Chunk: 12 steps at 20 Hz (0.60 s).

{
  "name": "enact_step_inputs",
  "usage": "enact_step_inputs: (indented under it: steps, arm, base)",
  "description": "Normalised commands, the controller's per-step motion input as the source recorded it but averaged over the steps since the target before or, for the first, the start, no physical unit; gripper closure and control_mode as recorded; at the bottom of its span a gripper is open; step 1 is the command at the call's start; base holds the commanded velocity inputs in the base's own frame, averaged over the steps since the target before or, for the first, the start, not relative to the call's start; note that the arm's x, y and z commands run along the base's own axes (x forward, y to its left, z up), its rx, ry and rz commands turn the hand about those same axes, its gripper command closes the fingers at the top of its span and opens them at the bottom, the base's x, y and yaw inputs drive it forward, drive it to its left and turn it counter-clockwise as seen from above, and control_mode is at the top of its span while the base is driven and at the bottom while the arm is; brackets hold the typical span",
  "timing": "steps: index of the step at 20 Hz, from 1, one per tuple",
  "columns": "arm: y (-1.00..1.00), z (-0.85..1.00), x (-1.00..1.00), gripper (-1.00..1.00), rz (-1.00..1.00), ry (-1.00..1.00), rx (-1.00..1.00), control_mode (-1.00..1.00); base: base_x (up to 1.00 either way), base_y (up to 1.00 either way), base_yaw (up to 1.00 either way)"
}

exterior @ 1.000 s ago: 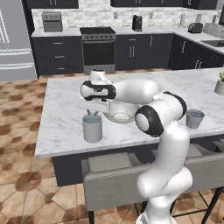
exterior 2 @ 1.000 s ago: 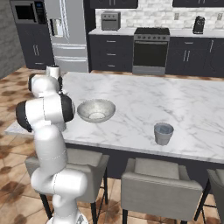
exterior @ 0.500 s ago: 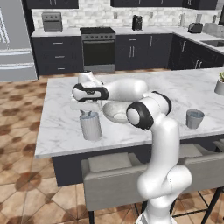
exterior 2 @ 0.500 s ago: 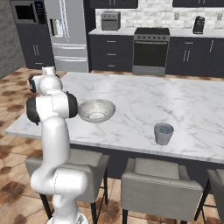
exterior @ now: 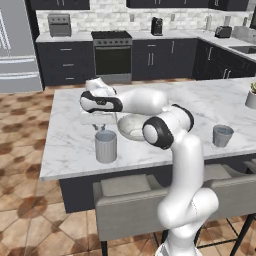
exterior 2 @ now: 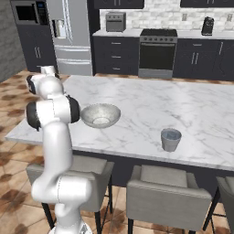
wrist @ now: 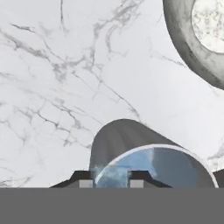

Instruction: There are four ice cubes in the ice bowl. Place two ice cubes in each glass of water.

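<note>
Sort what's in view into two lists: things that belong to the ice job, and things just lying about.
Job:
- ice bowl
- near glass of water, under the gripper
- far glass of water
- ice cube, pinched in the shut jaws

Lying about:
- potted plant
- stools
- stove
- fridge
- toaster

The arm (exterior: 170,125) is glossy white, built of fat rounded links like swollen tubes; each joint carries a dark, near-black ring or cap (the big round disc at the elbow (exterior: 152,134) has a grey centre); the wrist section bears a black band (exterior: 100,104); the base column (exterior 2: 61,192) is a smooth white bulge; the fingertips (wrist: 138,178) are small, dark and square-cut, with pale grey pads.
</note>
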Motion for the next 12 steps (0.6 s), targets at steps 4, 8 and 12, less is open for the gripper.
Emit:
enact_step_inputs:
  steps: [4,8,12]
  arm:
    - [-0.48,-0.03,-0.32,-1.00,0.00,-0.04,0.00,-1.00]
    - [-0.38,-0.21,0.05,-1.00,0.00,-0.04,0.00,-1.00]
    - [-0.01,-0.31,0.43,-1.00,0.00,-0.14,0.00,-1.00]
  base:
    - [0.00,0.00,0.00]
    - [0.00,0.00,0.00]
    - [0.00,0.00,0.00]
